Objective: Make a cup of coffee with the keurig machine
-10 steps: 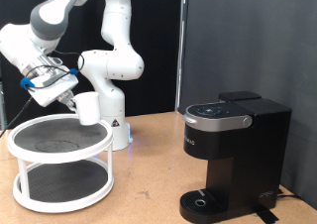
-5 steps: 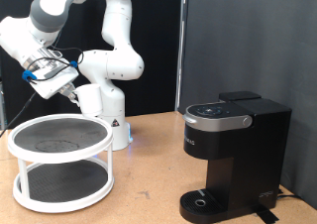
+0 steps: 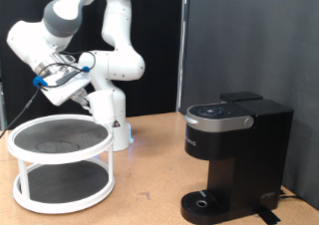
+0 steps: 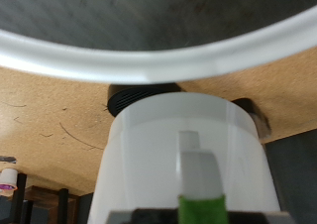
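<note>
Pincer [image 3: 88,94] is gripping the cup [image 3: 101,107] above the white rack [image 3: 60,165], at ten o'clock from the keurig machine [image 3: 235,155].

No text can be read — the keurig machine [image 3: 235,155] bears only illegible marks.

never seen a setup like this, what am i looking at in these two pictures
A white robot arm with a two-finger pincer works on a wooden table. The exterior view is taken from a camera off the arm. The wrist view comes from a camera on the hand, looking along the fingers. The pincer holds a white cup above a white two-tier round rack; up close the cup fills the wrist view. At the exterior view's right stands the black keurig machine, lid down.
</note>
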Controlling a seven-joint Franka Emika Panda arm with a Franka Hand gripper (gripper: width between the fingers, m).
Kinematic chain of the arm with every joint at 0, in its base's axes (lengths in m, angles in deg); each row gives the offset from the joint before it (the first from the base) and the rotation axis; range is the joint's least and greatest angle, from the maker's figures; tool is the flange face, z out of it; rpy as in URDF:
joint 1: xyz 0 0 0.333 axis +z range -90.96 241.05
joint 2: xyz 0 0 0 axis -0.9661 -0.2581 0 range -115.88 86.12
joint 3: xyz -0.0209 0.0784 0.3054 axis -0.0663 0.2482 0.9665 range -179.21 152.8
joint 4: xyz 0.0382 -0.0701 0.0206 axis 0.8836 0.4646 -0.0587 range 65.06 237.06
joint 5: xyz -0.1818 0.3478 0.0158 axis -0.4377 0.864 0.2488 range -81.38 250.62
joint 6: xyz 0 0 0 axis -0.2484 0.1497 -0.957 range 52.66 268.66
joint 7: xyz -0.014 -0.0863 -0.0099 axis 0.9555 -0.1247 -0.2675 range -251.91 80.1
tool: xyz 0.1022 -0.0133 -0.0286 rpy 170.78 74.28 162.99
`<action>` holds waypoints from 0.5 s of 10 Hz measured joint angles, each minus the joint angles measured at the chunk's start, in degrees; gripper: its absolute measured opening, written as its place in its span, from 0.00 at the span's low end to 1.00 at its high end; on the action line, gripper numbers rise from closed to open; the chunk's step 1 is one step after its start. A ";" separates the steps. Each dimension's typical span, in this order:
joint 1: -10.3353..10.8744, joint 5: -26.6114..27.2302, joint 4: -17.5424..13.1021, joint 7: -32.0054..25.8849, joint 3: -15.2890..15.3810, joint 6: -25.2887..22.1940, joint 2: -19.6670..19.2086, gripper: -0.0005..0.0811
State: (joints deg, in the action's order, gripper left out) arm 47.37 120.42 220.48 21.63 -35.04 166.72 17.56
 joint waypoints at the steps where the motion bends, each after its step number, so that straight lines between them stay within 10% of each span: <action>1: 1.14 2.05 0.00 0.79 1.46 1.67 -0.45 0.09; 5: 5.60 9.42 -0.42 2.86 6.52 7.58 -2.79 0.09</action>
State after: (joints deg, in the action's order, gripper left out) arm 52.97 129.83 220.06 24.49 -28.51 174.30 14.77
